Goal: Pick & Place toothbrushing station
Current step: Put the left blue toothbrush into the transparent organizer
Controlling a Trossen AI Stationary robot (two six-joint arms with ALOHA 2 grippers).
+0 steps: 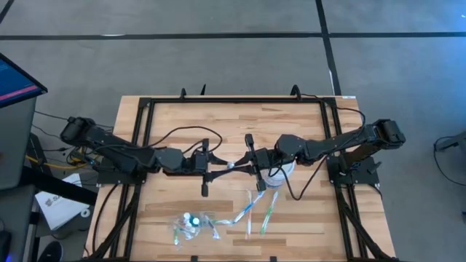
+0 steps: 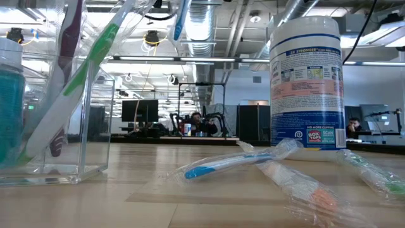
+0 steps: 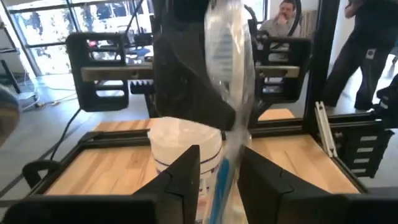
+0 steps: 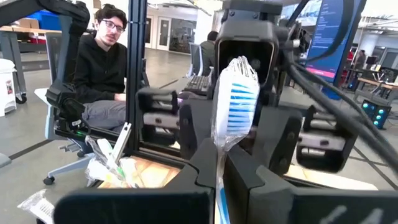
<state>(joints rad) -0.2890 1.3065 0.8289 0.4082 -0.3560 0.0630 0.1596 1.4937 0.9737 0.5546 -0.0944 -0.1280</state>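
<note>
A toothbrush in a clear wrapper (image 1: 233, 164) hangs between my two grippers over the table's middle. Its blue-and-white bristle head (image 4: 235, 99) stands upright. My right gripper (image 4: 221, 177) is shut on it. My left gripper (image 3: 221, 183) faces it from the table's left and is open. Its fingers stand on either side of the wrapper (image 3: 227, 124), with a gap showing beside one finger. More wrapped toothbrushes (image 1: 247, 211) (image 2: 234, 161) lie flat on the near table. A clear holder of wrapped toothbrushes and a blue-green bottle (image 1: 191, 224) stand at the near left. My right gripper pinches the wrapped toothbrush's handle (image 4: 219, 163), below the bristle head, between its two fingers. The fingers come level from the table's right and lie across the brush. The brush stands upright with its head above the fingers, clear of the table.
A white wipes canister (image 1: 279, 175) (image 2: 307, 82) stands just under and behind my right gripper. In the low view a clear holder with toothbrushes (image 2: 57, 114) stands at the left. A black frame (image 1: 145, 102) rims the table. People (image 4: 102, 68) sit beyond the table.
</note>
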